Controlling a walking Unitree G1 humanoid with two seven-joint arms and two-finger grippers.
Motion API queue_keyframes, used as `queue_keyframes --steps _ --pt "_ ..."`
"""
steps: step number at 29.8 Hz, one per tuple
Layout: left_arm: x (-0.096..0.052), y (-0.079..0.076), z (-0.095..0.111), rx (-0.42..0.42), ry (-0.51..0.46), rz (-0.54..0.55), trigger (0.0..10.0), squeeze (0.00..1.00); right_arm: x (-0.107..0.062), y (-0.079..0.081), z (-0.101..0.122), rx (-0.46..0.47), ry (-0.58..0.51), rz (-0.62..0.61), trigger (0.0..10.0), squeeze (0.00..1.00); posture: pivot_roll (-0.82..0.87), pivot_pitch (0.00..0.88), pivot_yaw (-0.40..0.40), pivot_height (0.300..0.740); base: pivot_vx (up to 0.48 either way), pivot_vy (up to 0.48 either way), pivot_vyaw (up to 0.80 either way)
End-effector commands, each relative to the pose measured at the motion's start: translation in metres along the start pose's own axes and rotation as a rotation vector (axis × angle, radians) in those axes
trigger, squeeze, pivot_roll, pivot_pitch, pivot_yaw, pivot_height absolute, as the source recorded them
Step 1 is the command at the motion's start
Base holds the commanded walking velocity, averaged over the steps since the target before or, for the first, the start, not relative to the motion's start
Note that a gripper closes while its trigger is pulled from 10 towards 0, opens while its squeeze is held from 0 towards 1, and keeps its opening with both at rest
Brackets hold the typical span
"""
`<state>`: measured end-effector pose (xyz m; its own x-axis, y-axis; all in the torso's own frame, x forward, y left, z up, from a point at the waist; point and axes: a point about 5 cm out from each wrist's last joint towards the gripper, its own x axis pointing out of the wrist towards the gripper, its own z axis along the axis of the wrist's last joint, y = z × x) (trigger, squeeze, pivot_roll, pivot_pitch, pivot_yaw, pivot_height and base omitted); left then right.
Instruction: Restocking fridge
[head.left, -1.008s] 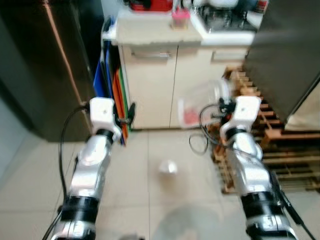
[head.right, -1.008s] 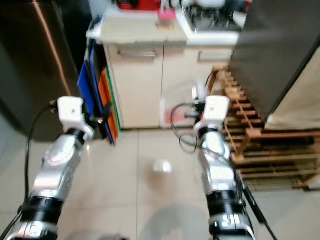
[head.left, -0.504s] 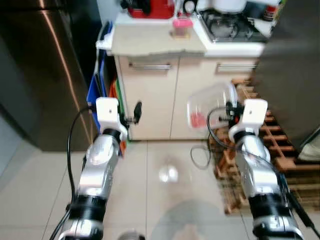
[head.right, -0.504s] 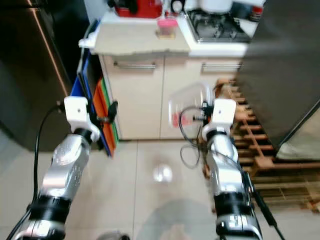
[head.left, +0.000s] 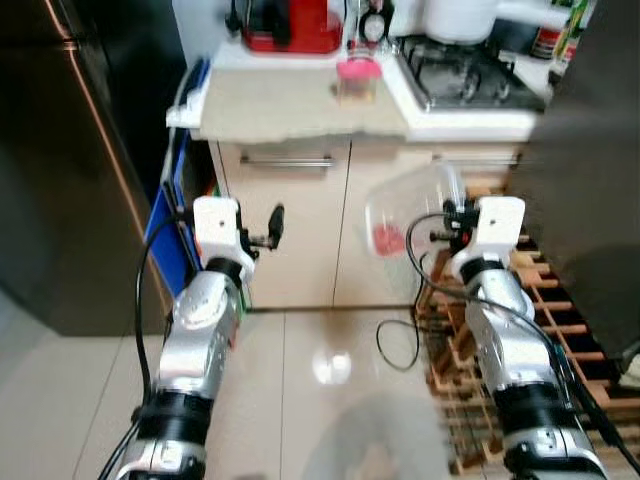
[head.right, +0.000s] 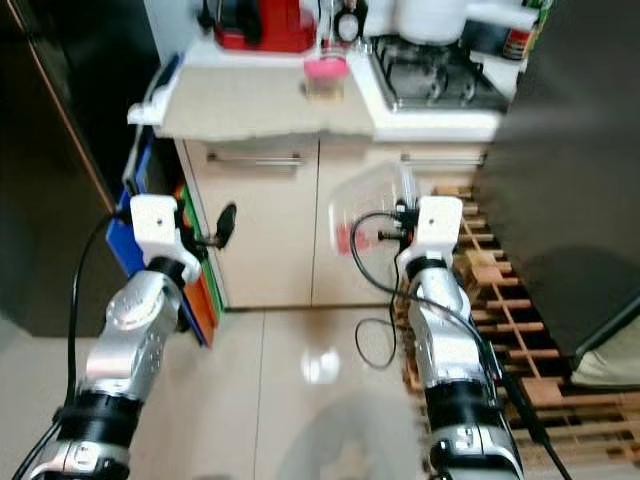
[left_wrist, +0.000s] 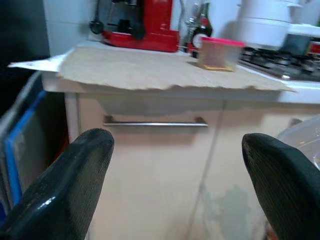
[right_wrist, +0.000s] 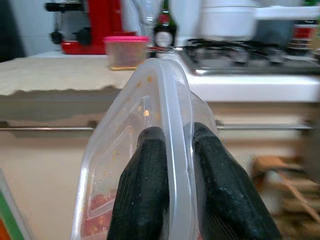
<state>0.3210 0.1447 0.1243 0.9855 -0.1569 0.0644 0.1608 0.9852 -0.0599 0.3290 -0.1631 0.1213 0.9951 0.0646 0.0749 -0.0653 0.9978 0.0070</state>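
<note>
My right gripper (right_wrist: 172, 192) is shut on the rim of a clear plastic container (right_wrist: 150, 100) with red food at its bottom. I hold it on edge in front of the cream cabinet (head.left: 300, 220), at about handle height. In the head view the container (head.left: 405, 212) sits just left of the right gripper (head.left: 447, 216). My left gripper (left_wrist: 175, 190) is open with nothing between its fingers and faces the cabinet door below the counter (left_wrist: 150, 70). A pink-lidded tub (head.left: 357, 80) stands on that counter. A dark fridge (head.left: 70, 170) stands to the left.
A red appliance (head.left: 290, 25), a white pot (head.left: 465, 15) and a gas hob (head.left: 470, 70) sit along the counter's back. Blue and orange boards (head.left: 165, 220) lean between fridge and cabinet. A wooden pallet (head.left: 460, 340) and a dark panel (head.left: 590, 200) are on the right.
The whole view has shifted as I moved closer to the counter. The right gripper still holds the clear container, and both arms keep their pose.
</note>
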Motion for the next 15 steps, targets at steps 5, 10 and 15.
queue_keyframes --steps 5,10,15 --pt "0.0 0.003 0.001 0.007 -0.006 0.016 10.0 0.0 0.008 0.02 0.025 -0.01 -0.077 0.146 0.0 0.0 -0.02 0.005 -0.004 0.74 0.465 0.0 0.0" --pt "0.001 0.004 0.001 0.01 -0.006 0.017 10.0 0.0 0.017 0.044 0.06 0.017 -0.156 0.334 0.0 0.0 -0.01 0.002 0.0 0.74 0.465 0.0 0.0" --pt "0.004 0.003 0.002 0.008 -0.007 0.016 10.0 0.0 0.017 0.081 0.114 0.04 -0.266 0.641 0.0 0.0 -0.01 0.0 -0.001 0.74 0.463 0.0 0.0"
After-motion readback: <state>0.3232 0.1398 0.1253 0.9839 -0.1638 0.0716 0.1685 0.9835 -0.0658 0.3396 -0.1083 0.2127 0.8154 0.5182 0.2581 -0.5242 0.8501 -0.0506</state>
